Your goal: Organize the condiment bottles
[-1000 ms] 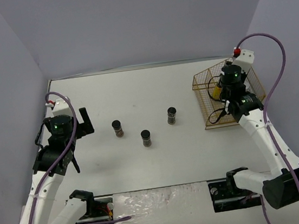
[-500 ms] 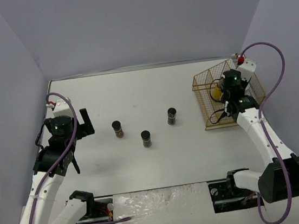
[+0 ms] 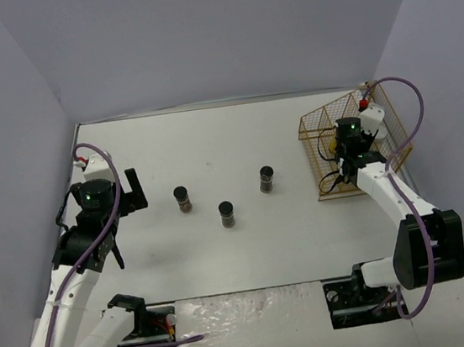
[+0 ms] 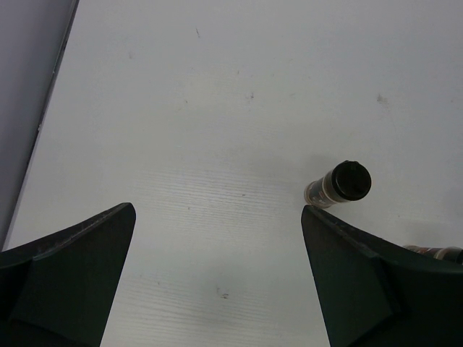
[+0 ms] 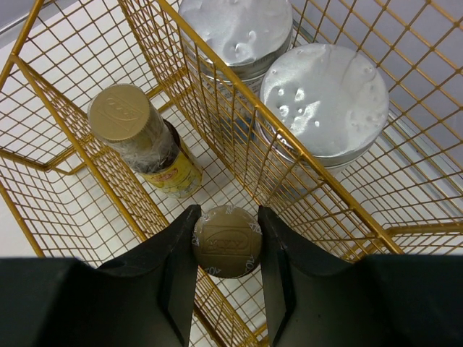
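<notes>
Basket wires (image 5: 239, 137) tight beside right fingers (image 5: 173, 267)

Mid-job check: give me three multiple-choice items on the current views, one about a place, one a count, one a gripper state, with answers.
1. Dark jars standing on the table: A two, B five, C three.
2. The silver-lidded jars are: A in the wire basket, B on the table, C stacked on dark jars.
3. The right gripper is: A open, B shut on a gold-capped jar, C shut on a dark jar.
Answers: C, three stand apart mid-table; A, basket wires surround both; B, the cap sits pinched in it.
</notes>
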Robot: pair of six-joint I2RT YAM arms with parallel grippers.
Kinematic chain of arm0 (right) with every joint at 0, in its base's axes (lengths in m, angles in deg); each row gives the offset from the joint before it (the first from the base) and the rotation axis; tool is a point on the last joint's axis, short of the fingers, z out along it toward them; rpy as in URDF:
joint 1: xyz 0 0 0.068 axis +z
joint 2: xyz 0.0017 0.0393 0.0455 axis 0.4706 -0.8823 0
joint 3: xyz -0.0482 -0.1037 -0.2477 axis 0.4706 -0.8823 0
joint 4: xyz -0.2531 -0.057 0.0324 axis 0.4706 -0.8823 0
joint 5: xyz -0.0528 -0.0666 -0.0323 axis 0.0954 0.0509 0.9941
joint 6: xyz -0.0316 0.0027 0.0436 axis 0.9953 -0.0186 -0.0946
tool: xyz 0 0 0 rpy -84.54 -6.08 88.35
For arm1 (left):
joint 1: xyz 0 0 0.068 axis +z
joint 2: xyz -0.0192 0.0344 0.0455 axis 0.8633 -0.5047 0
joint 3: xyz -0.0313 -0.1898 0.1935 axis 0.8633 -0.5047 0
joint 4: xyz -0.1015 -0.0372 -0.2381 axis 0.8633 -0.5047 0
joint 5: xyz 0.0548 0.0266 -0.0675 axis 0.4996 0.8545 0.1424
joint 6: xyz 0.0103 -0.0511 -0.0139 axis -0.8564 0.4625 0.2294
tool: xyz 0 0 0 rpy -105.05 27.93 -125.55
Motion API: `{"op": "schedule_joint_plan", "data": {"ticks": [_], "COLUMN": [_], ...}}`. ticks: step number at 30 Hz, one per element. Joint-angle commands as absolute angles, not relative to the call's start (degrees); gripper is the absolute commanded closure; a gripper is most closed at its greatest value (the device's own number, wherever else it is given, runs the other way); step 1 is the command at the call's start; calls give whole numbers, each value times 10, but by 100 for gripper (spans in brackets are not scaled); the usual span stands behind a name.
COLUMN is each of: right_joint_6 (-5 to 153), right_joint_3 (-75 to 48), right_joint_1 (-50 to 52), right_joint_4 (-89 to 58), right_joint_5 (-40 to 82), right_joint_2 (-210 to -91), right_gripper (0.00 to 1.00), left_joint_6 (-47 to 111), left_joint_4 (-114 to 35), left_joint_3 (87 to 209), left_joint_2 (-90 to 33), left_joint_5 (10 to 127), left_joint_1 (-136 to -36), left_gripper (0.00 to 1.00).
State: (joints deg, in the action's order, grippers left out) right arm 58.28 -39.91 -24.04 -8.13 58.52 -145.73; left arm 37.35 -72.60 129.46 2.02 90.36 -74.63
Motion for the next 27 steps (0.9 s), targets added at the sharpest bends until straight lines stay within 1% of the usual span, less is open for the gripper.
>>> {"op": "schedule_joint_plan", "data": {"ticks": [1, 3, 5, 6, 7, 8, 14, 18, 21, 25, 26, 27], "right_joint_6": [563, 561, 561, 562, 563, 564, 573, 582, 605, 633, 643, 652], "right_joint_3": [-391, -396, -400, -401, -403, -403, -390, -369, -343, -318, -309, -304], "right_joint_1": [-245, -245, -245, -245, -245, -245, -245, -245, -242, -236, -232, -227], "right_joint_4": [6, 12, 17, 18, 16, 15, -17, -43, -74, -95, -104, -107], "right_joint_5": [611, 612, 608, 604, 602, 598, 567, 535, 481, 421, 394, 373], "right_joint_2": [-1466, -1469, -1467, -1467, -1464, -1460, -1437, -1413, -1385, -1352, -1345, -1344], "right_gripper": [99, 94, 86, 82, 74, 69, 44, 34, 28, 16, 9, 6], "left_joint_6": [372, 372, 372, 372, 372, 372, 372, 372, 373, 373, 374, 374], "left_joint_4": [-691, -691, -690, -691, -691, -691, -691, -690, -690, -690, -690, -690], "left_joint_3": [1309, 1309, 1309, 1308, 1309, 1309, 1308, 1308, 1308, 1308, 1308, 1308], "left_joint_2": [23, 23, 23, 23, 23, 23, 21, 21, 19, 18, 17, 16], "left_joint_5": [903, 903, 904, 904, 904, 904, 904, 903, 902, 902, 902, 902], "left_joint_1": [-749, -749, -749, -749, -749, -749, -749, -749, -748, -749, -748, -748], "left_gripper": [3, 3, 3, 3, 3, 3, 3, 3, 3, 3, 3, 3]}}
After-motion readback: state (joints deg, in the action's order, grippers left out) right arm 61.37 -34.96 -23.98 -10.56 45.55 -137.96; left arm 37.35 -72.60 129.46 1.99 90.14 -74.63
